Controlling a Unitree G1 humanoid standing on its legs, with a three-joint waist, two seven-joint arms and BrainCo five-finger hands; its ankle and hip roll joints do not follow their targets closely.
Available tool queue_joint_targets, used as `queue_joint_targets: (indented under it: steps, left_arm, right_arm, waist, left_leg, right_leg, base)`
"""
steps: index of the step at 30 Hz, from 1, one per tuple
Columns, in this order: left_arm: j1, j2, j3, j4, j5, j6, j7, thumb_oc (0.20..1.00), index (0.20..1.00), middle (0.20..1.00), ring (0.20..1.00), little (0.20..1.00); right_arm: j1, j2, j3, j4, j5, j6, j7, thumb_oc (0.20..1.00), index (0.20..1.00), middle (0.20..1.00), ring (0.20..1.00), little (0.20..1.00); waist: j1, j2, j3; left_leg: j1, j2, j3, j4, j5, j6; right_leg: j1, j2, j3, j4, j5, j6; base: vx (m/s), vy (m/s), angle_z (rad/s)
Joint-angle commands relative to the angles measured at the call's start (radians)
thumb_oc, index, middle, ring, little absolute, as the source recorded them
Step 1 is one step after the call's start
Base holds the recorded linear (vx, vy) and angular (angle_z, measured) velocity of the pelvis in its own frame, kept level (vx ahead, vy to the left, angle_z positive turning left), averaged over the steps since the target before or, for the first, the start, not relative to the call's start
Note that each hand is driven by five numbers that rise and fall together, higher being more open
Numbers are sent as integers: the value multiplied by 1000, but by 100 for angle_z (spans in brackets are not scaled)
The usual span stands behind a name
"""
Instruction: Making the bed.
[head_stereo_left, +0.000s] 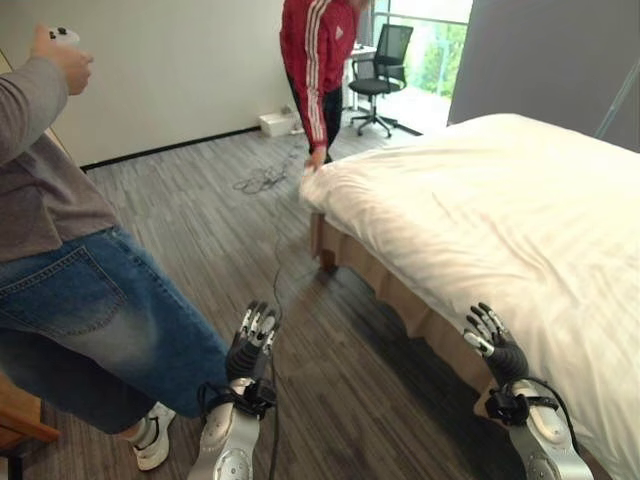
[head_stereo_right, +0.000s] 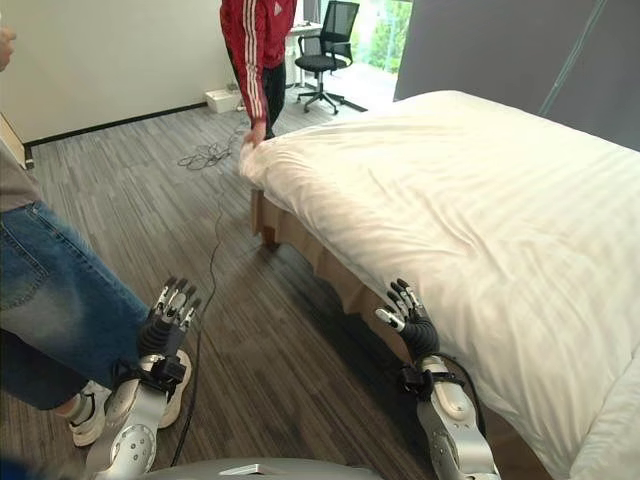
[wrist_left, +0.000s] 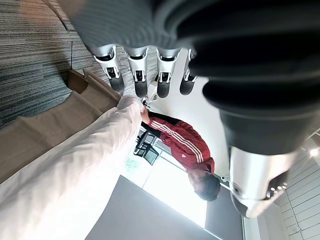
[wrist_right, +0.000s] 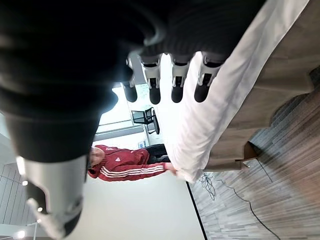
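Both hands were raised near the camera with fingers straight and holding nothing: left hand over the floor, right hand just beside the near edge of the bed. White duvet covered the bed. Person in jeans stood at near left. Person in red jacket gripped the duvet's far corner. Office chair stood farthest back.

You see bed cut off at right edge; jeans-wearing person cropped at left; white box by wall unidentifiable.
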Motion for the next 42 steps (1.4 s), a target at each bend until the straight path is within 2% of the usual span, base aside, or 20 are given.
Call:
queue_joint_targets:
  steps: [1, 24, 25, 30, 34, 36, 37, 38, 39, 40, 41, 42]
  left_arm:
    - [-64, 31, 6, 2, -8, -51, 5, 1000, 1000, 1000, 1000, 1000]
    - [-77, 33, -8, 13, -21, -57, 12, 1000, 1000, 1000, 1000, 1000]
    - [-165, 123, 7, -23, 158, -58, 52, 1000, 1000, 1000, 1000, 1000]
    - [-160, 116, 8, -17, 163, -60, 64, 1000, 1000, 1000, 1000, 1000]
    - [-186, 128, 21, -12, 177, -72, 88, 1000, 1000, 1000, 1000, 1000]
    - [-283, 149, 43, -24, 165, -109, 145, 1000, 1000, 1000, 1000, 1000]
    - [-285, 149, 44, -23, 166, -109, 145, 1000, 1000, 1000, 1000, 1000]
    - [-309, 152, 38, -30, 173, -117, 158, 1000, 1000, 1000, 1000, 1000]
    - [-330, 144, 21, -37, 177, -121, 164, 1000, 1000, 1000, 1000, 1000]
    - [-330, 144, 21, -37, 177, -121, 164, 1000, 1000, 1000, 1000, 1000]
    - [-336, 141, 8, -34, 179, -115, 164, 1000, 1000, 1000, 1000, 1000]
    - [-330, 138, -5, -35, 186, -107, 155, 1000, 1000, 1000, 1000, 1000]
  right_arm:
    - [-70, -33, -6, -73, -11, -41, 3, 1000, 1000, 1000, 1000, 1000]
    - [-84, -29, 8, -67, 25, -43, 0, 1000, 1000, 1000, 1000, 1000]
    - [-111, -32, -113, -11, 86, -55, -16, 1000, 1000, 1000, 1000, 1000]
    - [-130, -55, -96, -31, 17, -52, -22, 1000, 1000, 1000, 1000, 1000]
    - [-162, -48, -78, -24, 32, -64, -16, 1000, 1000, 1000, 1000, 1000]
    - [-196, -47, -8, -30, 38, -53, -3, 1000, 1000, 1000, 1000, 1000]
    - [-197, -47, -8, -29, 38, -53, -3, 1000, 1000, 1000, 1000, 1000]
    - [-204, -47, 12, -33, 31, -50, 4, 1000, 1000, 1000, 1000, 1000]
    - [-209, -46, 48, -42, 13, -45, 16, 1000, 1000, 1000, 1000, 1000]
    - [-210, -46, 48, -42, 13, -46, 15, 1000, 1000, 1000, 1000, 1000]
    - [-212, -42, 69, -51, 12, -46, 23, 1000, 1000, 1000, 1000, 1000]
    - [-208, -31, 87, -57, 19, -43, 28, 1000, 1000, 1000, 1000, 1000]
  waist:
    - [-6, 20, 28]
    - [-9, 22, 25]
    - [-6, 0, 46]
    - [-1, -5, 40]
    - [6, -9, 41]
    - [10, -3, 56]
    - [10, -4, 57]
    - [10, 0, 64]
    - [4, 7, 82]
    - [5, 6, 82]
    - [2, 16, 94]
    - [-10, 31, 107]
  left_leg:
    - [13, -39, -37, 12, -30, 59]
    - [19, -50, -35, 12, -40, 66]
    - [-17, -82, -17, 56, -66, 93]
    - [-9, -76, -23, 61, -73, 91]
    - [-9, -80, -26, 65, -77, 92]
    - [-10, -101, -44, 64, -77, 108]
    - [-11, -102, -43, 65, -77, 109]
    - [-11, -110, -50, 64, -76, 118]
    - [-1, -129, -63, 64, -78, 134]
    - [-3, -131, -61, 65, -78, 135]
    - [5, -139, -68, 65, -81, 147]
    - [24, -147, -84, 62, -85, 158]
  right_leg:
    - [-58, 47, 37, 68, -10, -16]
    - [-58, 34, 45, 69, -6, -7]
    - [-106, -20, -62, 141, 17, 22]
    - [-100, -21, -66, 138, 12, 20]
    - [-93, -32, -73, 141, 20, 25]
    - [-121, -49, -59, 232, 42, 42]
    - [-125, -51, -57, 237, 40, 43]
    - [-152, -57, -45, 301, 59, 49]
    - [-210, -66, -12, 430, 142, 53]
    - [-215, -68, -8, 436, 141, 54]
    - [-239, -76, 1, 509, 178, 51]
    - [-293, -56, 36, 620, 192, 36]
  base:
    - [0, 0, 0]
    - [1, 3, -1]
    - [0, 0, 0]
    - [2, 1, 5]
    - [10, 21, 1]
    - [18, 121, 6]
    - [7, 118, 16]
    - [19, 174, 23]
    - [17, 175, 16]
    - [36, 209, 13]
    - [71, 193, 10]
    - [75, 187, 19]
